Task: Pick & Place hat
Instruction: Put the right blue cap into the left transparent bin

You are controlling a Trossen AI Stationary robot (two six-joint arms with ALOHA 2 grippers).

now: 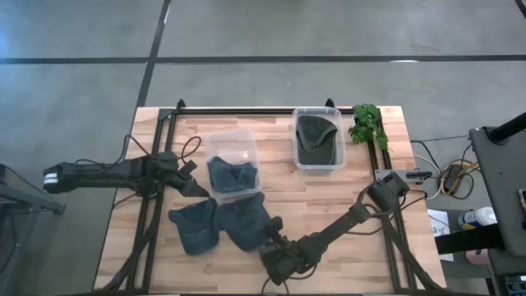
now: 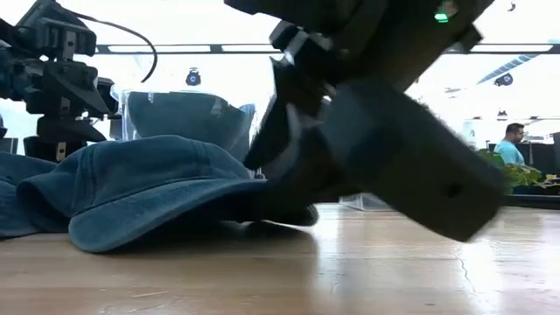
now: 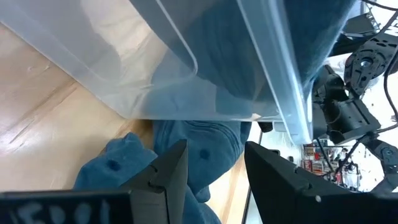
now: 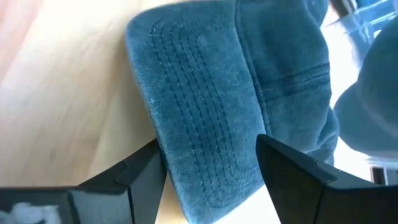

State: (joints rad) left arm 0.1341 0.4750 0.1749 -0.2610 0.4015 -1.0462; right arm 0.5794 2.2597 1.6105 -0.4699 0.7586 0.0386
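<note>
Two blue denim hats lie on the table near its front: one at the left (image 1: pixel 193 227), and one at the right (image 1: pixel 245 220) with its brim (image 4: pixel 199 118) flat on the wood. A third blue hat (image 1: pixel 233 177) sits in a clear bin (image 1: pixel 233 141). My right gripper (image 4: pixel 208 143) is open, slanting down over the right hat from the near right, one finger on each side of the brim; in the low view the right gripper (image 2: pixel 289 188) sits low at that hat (image 2: pixel 149 188). My left gripper (image 1: pixel 191 187) hovers open by the bin's left wall.
A second clear bin (image 1: pixel 319 164) at the far middle holds a dark green hat (image 1: pixel 316 136). A green plant sprig (image 1: pixel 367 123) lies at the far right corner. Black frame rails (image 1: pixel 156 140) run along the table's sides. A person (image 2: pixel 510 144) stands in the room beyond.
</note>
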